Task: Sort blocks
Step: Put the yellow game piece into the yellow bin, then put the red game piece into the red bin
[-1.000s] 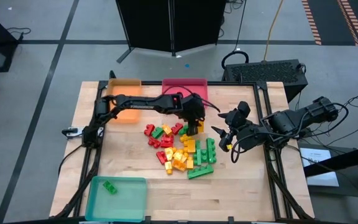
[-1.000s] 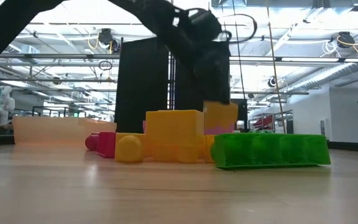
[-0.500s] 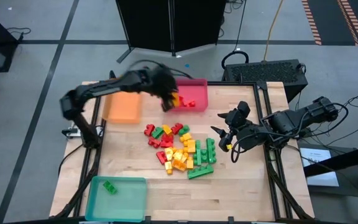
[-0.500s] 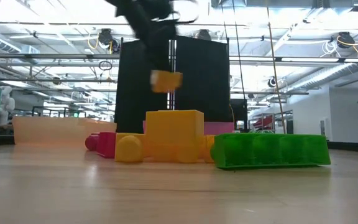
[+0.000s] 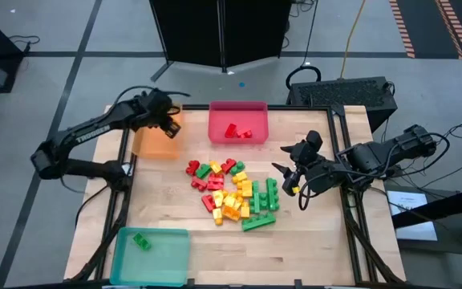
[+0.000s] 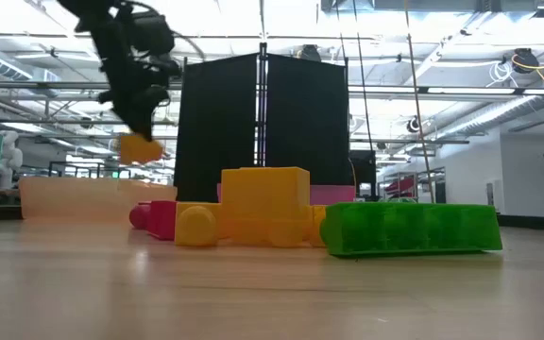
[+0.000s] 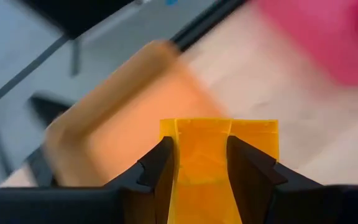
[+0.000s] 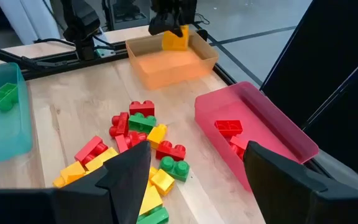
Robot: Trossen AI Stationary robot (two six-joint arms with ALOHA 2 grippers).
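My left gripper is shut on a yellow-orange block above the far end of the orange tray. The low view shows this block in the air, and the right wrist view shows it over the tray. The pile of red, yellow-orange and green blocks lies on the table's middle. My right gripper hangs open in the air to the right of the pile, with nothing between its fingers. My left gripper pinches the yellow-orange block between its two fingers, which lie on two opposite sides of it. The fingers slant downward. The block sticks out past the fingertips and hangs clear above the orange tray.
The red tray at the far edge holds a few red blocks. The teal tray at the near left holds a green block. A black panel stands beyond the table.
My left gripper has lifted the yellow-orange block off the pile's far side. It has carried it up and toward the table's far left corner, past the red tray, to above the orange tray, turning as it went. It has stayed shut on the block.
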